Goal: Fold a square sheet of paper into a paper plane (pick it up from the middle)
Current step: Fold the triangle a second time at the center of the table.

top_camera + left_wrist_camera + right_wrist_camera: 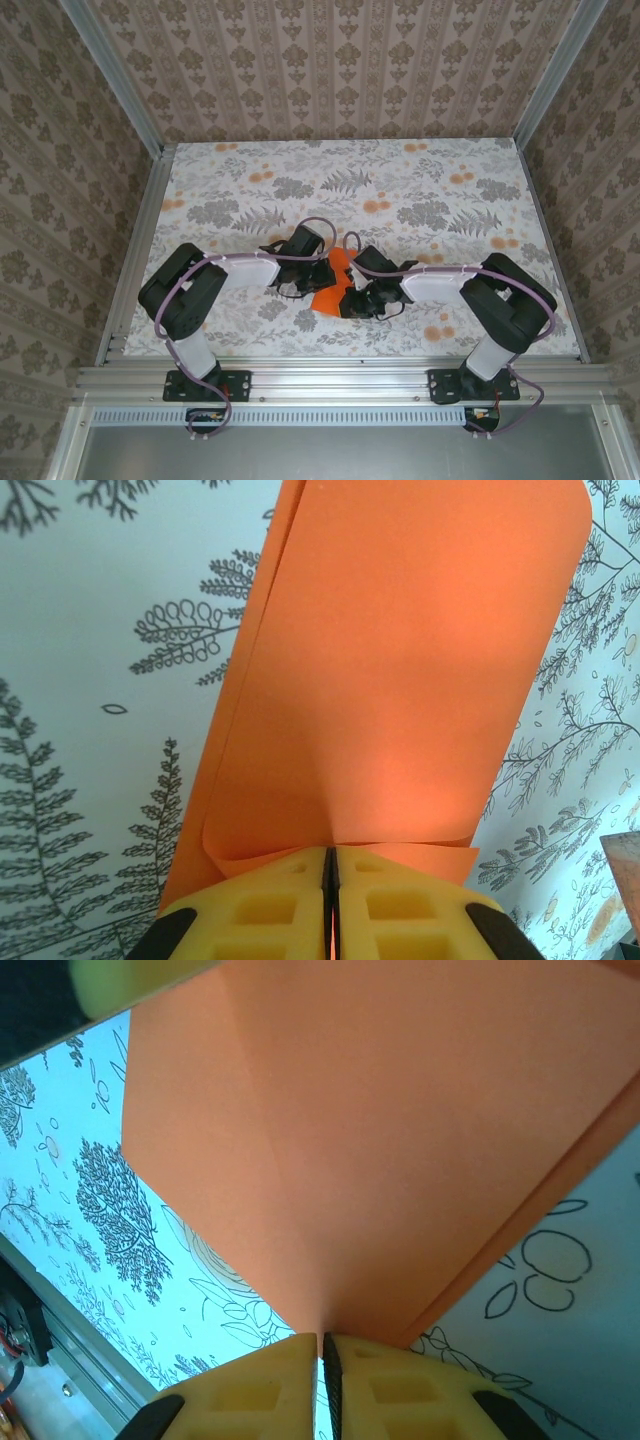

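The square sheet of paper (329,298) is bright orange and folded. It lies on the floral table between my two grippers, near the middle front. My left gripper (320,277) is shut on it. In the left wrist view the yellow fingertips (331,852) meet on a doubled edge, and two layers of the sheet (400,680) spread away from them. My right gripper (353,298) holds the opposite side. Its jaws (322,1338) pinch a creased point of the sheet (400,1140). A yellow finger (130,980) of the left gripper shows at the top left there.
The floral tabletop (420,200) stretches behind and to both sides of the grippers. An aluminium rail (340,380) runs along the near edge by the arm bases. Patterned walls (340,60) close in the back and both sides.
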`<move>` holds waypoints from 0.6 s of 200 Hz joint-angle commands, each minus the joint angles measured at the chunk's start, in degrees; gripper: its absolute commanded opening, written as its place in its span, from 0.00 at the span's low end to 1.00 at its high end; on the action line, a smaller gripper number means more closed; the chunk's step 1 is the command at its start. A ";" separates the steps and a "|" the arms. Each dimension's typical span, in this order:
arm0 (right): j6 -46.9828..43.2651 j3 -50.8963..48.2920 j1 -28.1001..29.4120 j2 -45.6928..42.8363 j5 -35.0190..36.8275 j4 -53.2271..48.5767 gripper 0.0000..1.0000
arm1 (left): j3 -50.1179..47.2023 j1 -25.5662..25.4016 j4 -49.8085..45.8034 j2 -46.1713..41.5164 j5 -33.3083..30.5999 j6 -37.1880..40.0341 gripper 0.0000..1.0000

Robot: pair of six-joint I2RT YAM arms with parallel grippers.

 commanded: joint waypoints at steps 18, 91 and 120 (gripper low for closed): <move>0.12 -1.66 0.22 0.90 2.40 -5.02 0.14 | 0.04 -0.43 -4.83 1.30 -1.70 1.78 0.11; 2.15 3.34 -0.14 -4.50 0.11 -0.62 0.13 | 0.17 -0.50 -4.81 0.91 -1.62 1.87 0.11; 4.02 3.75 -0.41 0.38 -0.14 3.22 0.13 | 0.61 -0.53 -4.86 1.21 -1.47 1.91 0.11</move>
